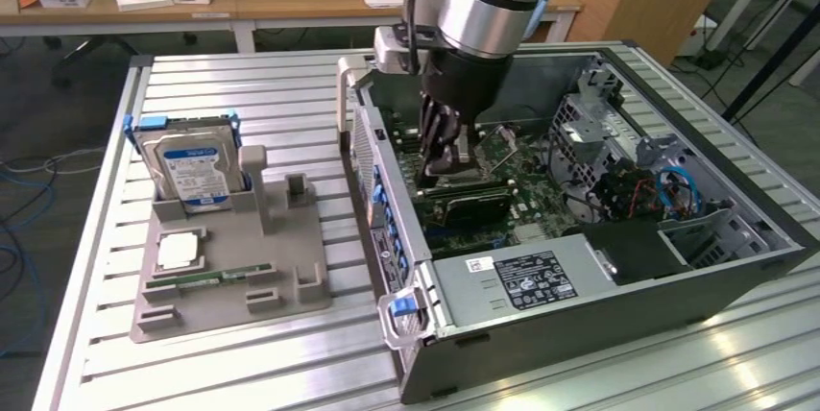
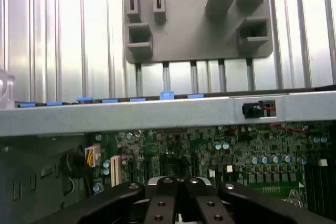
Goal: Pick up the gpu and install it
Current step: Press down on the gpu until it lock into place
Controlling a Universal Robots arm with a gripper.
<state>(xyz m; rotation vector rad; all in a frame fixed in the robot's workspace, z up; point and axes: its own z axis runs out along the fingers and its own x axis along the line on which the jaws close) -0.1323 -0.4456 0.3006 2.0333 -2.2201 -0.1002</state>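
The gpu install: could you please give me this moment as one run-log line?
claw: shut, down inside open computer case | gpu: on motherboard beneath claw | hard drive: upright in grey holder

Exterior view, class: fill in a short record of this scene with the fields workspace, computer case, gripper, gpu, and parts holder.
workspace: slatted metal table
computer case: open computer case lying on its side, motherboard exposed
gripper: gripper shut, lowered inside the case over the motherboard
gpu: dark card lying just below the gripper; it is not gripped, and whether it is seated cannot be told
parts holder: grey holder with hard drive standing upright in it
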